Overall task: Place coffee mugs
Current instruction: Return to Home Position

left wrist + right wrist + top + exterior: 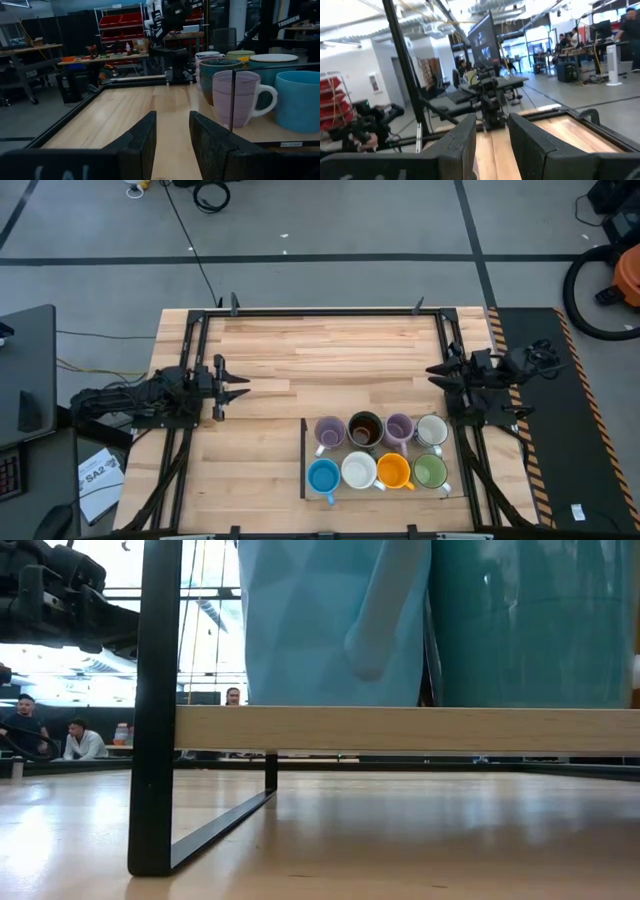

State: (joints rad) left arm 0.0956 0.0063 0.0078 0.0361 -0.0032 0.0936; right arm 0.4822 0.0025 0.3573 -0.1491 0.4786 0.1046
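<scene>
**Left to right.** The left gripper (240, 387) is just inside the left side of the black metal frame rail (330, 310) that borders the light wooden plank table (330, 350). Its two dark fingers stand a moderate gap apart and hold nothing. Straight ahead of it the wood is bare and unobstructed all the way across to the right gripper (432, 376).

Ahead of the left gripper and off to the side, toward the table's front edge, is the low wooden shelf on a black metal frame (304, 458). The shelf's nearest edge is well apart from this gripper. The low view shows the shelf board raised on its legs, with an open gap beneath it.

Eight coffee mugs fill the shelf in two close-packed rows of four.
- **Row nearer the grippers:** purple ceramic mug (330, 432), dark teal mug with brown inside (365, 430), second purple mug (399, 428), white mug (432, 430).
- **Row farther from the grippers:** bright blue mug (323, 475), teal mug with white inside (359, 471), orange mug (394, 471), green mug (431, 471).

The right gripper is near the right side of the rail. Its fingers are likewise parted and empty. The white mug is the mug closest to it, near but not touching, and the shelf's end lies just beside the arm.
</scene>
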